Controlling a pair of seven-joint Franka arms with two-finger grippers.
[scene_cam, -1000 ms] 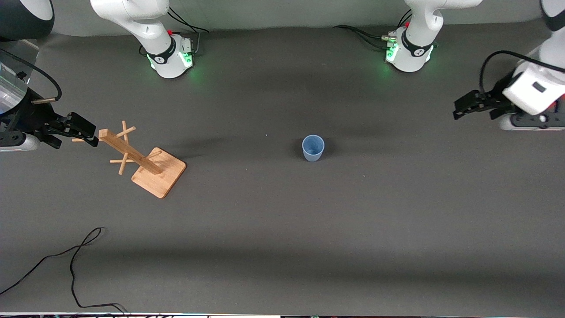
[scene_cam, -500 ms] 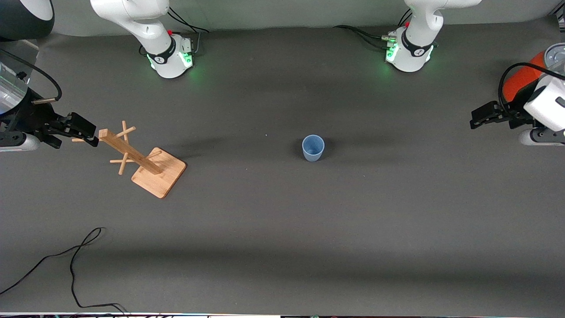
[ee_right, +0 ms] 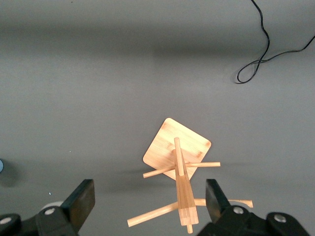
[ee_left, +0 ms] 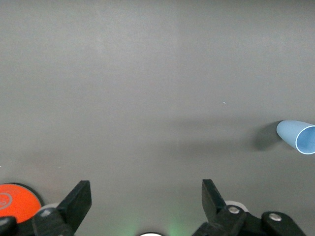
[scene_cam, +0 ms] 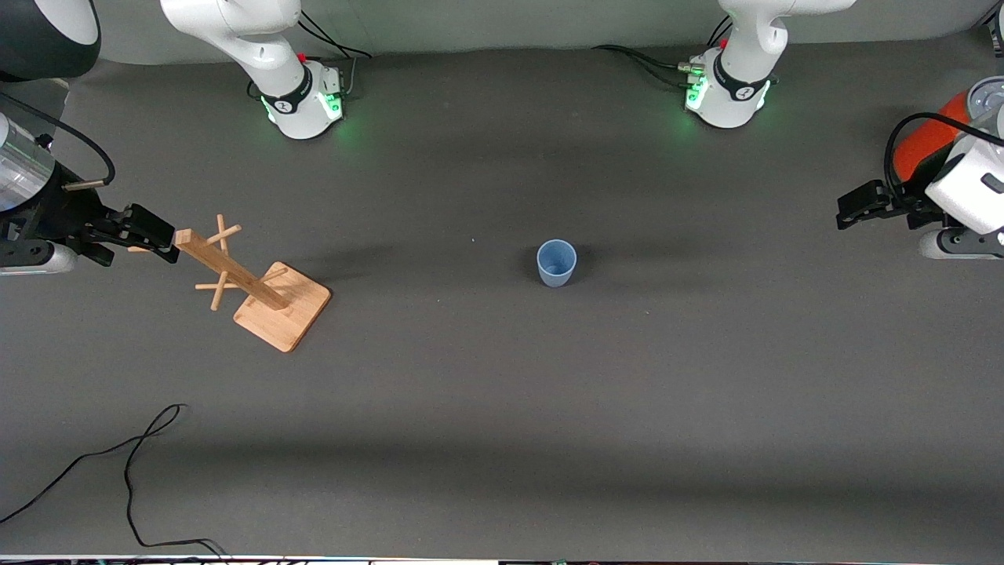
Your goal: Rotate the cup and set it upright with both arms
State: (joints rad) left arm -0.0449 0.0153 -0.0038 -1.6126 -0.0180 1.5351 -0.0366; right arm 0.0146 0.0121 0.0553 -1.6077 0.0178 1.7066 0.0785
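The table (scene_cam: 502, 408) is a dark grey mat, and the two arms reach in from its 9 and 3 o'clock edges in the front view. Each arm is swung out to its own end of the table, well apart from the cup.

The right gripper (scene_cam: 145, 234) hangs high at about 9 o'clock, over the top of the peg rack (scene_cam: 259, 286). Its fingers (ee_right: 81, 199) are spread wide and hold nothing; in the right wrist view the rack's post shows between them, well below.

The left gripper (scene_cam: 859, 205) hangs at about 3 o'clock, over the table just beside the orange can (scene_cam: 925, 141). Its fingers (ee_left: 78, 196) are also spread wide and empty.

The rack stands upright on its square wooden base, toward the right arm's end of the table.

The can is at the left arm's end, partly hidden by the arm.

A black cable (scene_cam: 125, 463) snakes across the mat at about 7 o'clock.

The cup (scene_cam: 556, 263), light blue, stands upright with its mouth up, near the middle of the table, untouched.
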